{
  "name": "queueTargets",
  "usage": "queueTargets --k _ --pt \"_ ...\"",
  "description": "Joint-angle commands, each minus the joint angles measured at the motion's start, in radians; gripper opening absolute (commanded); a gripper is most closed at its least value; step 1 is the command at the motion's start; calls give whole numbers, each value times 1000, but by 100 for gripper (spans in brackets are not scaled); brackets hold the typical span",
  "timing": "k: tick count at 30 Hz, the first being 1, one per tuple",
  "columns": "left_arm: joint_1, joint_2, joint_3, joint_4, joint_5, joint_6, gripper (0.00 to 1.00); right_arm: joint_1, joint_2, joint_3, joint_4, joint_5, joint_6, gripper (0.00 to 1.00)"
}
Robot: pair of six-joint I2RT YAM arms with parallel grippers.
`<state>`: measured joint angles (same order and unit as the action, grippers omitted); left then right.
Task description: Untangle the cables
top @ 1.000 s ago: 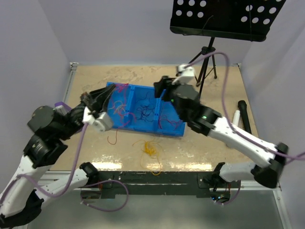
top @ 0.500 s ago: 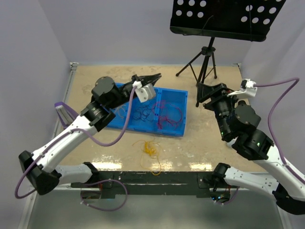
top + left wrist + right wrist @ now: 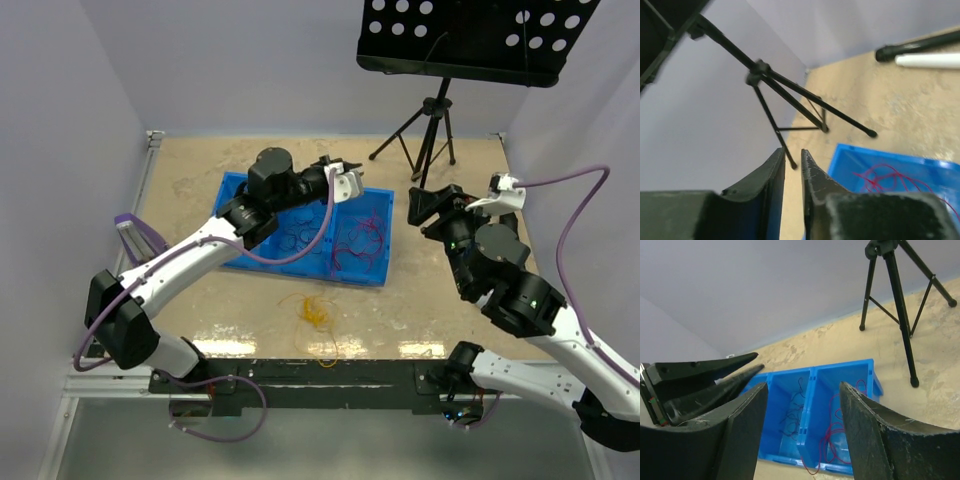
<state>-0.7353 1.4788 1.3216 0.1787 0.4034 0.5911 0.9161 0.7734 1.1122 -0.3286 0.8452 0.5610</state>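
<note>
left fingers [image 3: 767, 172] farther right, slightly parted

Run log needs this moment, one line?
left gripper ajar, empty | right gripper open, empty | cables in bin, yellow cable on table

The left hand [image 3: 792, 150], stretched forward and raised, is barely parted; the right hand [image 3: 802, 385] gapes wide, empty.

Thin curly cables [image 3: 365, 228] in blue tray [image 3: 387, 247]
</note>
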Motion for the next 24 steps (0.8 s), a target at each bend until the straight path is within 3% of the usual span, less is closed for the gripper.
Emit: queueTargets --k 1,5,10,18,24 --pt "-3 -83 -83 -177 99 152 32 0 27 -34 -3 -60 -23 64" --pt "-6 -202 -212 -537 236 395 48 0 14 -89 8 -116 17 65" --pt "-19 -262 -364 -858 246 677 47 0 18 -95 7 -147 36 65" --pt "-24 -158 -461 -920 190 900 35 0 10 -101 3 -163 51 63" --pt "-30 -91 -467 -855 157 1033 29 0 -5 -121 -15 -169 63 63"
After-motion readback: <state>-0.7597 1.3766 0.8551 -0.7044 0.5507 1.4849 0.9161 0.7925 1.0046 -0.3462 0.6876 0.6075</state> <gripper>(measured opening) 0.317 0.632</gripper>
